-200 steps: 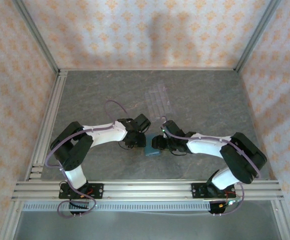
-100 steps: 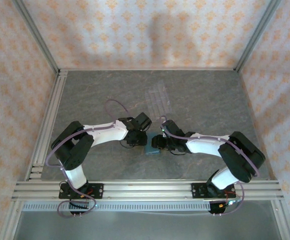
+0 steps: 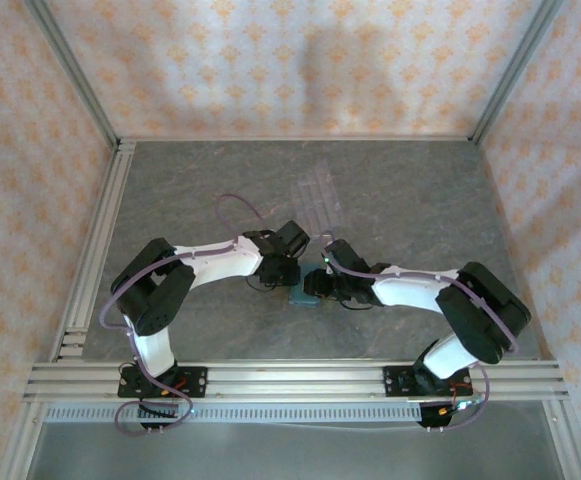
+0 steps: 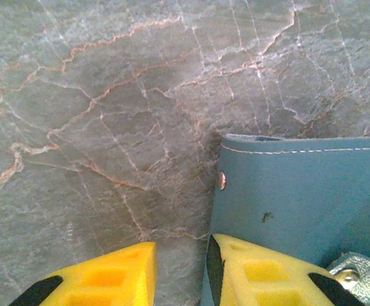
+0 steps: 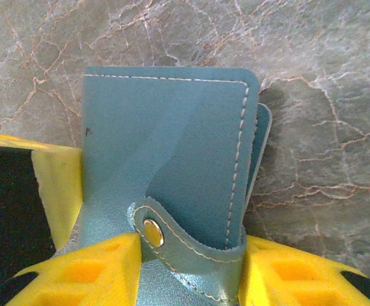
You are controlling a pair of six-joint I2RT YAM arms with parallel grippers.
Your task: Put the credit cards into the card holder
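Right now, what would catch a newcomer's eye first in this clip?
The teal card holder, its snap strap clamped between the right end effector's yellow fingers, is near the marble table's front centre. The left end effector stands open at its edge, facing the right one.

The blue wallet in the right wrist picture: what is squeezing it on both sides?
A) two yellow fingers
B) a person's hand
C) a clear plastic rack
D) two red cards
A: in the right wrist view the strap end of the card holder sits in the right gripper, with its yellow fingers pressing against it from both sides.
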